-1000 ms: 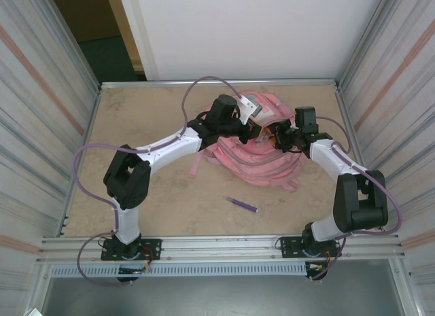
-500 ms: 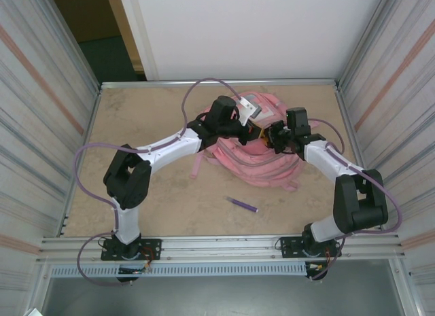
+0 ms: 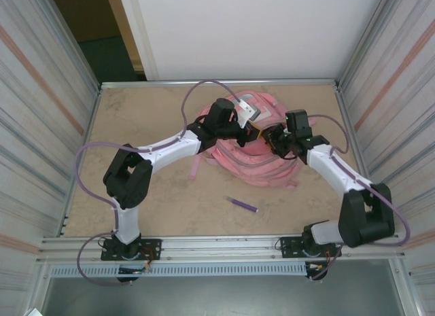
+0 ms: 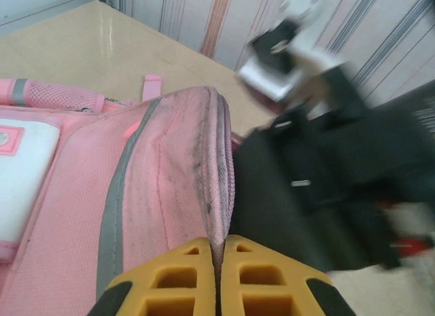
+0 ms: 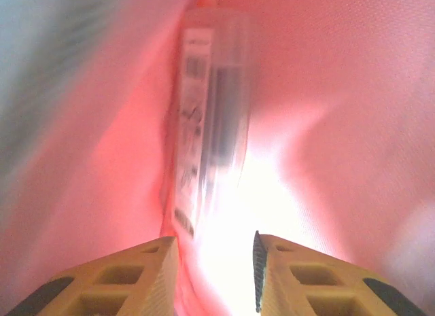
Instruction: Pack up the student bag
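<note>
Pink cloth student bag (image 3: 255, 166) looks limp; hold its stitched rim. Your left gripper (image 4: 217, 253) clamps that rim, right gripper (image 5: 214, 261) gapes empty inside.

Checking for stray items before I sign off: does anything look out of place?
A purple pen lies loose on the table, on the near side of the student bag, apart from it. Dark scuffs mark the bag's fabric.
</note>
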Tool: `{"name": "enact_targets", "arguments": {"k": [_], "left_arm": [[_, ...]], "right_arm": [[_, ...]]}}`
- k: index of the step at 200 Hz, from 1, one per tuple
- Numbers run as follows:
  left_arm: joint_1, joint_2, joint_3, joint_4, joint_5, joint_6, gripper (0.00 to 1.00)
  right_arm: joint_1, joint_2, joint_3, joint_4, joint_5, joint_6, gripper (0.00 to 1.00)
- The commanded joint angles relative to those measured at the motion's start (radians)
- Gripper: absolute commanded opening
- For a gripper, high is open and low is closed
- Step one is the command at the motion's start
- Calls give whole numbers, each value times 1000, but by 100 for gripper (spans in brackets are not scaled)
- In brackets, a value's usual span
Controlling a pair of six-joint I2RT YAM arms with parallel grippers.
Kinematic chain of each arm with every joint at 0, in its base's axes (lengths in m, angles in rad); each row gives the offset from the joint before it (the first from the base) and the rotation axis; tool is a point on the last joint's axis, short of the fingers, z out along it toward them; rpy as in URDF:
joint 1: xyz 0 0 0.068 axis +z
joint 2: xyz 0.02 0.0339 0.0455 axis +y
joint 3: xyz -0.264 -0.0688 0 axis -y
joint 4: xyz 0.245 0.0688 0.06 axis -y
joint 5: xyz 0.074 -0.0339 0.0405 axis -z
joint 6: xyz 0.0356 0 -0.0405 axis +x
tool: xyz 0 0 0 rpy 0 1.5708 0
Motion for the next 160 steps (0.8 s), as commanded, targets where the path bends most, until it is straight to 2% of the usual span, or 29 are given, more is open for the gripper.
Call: {"name": "enact_targets", "arguments": {"k": [1, 23, 46, 67, 83, 111, 138, 160], "left_arm": [[33, 20, -6, 52, -10, 57, 0], [52, 8, -6, 38, 18, 49, 0], [63, -15, -14, 4, 9, 97, 0], [85, -23, -17, -29, 15, 123, 0], [109, -33, -20, -58, 36, 117, 0], [143, -70, -56, -59, 94, 107, 0], [147, -93, -78, -62, 82, 102, 0], [149, -95, -74, -88, 97, 111, 0]], "right_arm": [[1, -110, 18, -203, 54, -313, 39], [2, -188, -32, -288, 25, -459, 46], [48, -233, -63, -353, -7, -527, 51], [162, -265, -83, -381, 16, -601, 56], [284, -267, -109, -372, -2, -686, 58], [449, -188, -95, -400, 65, -723, 60], [604, -47, -51, -434, 179, -694, 62], [672, 75, -32, -447, 249, -680, 62]]}}
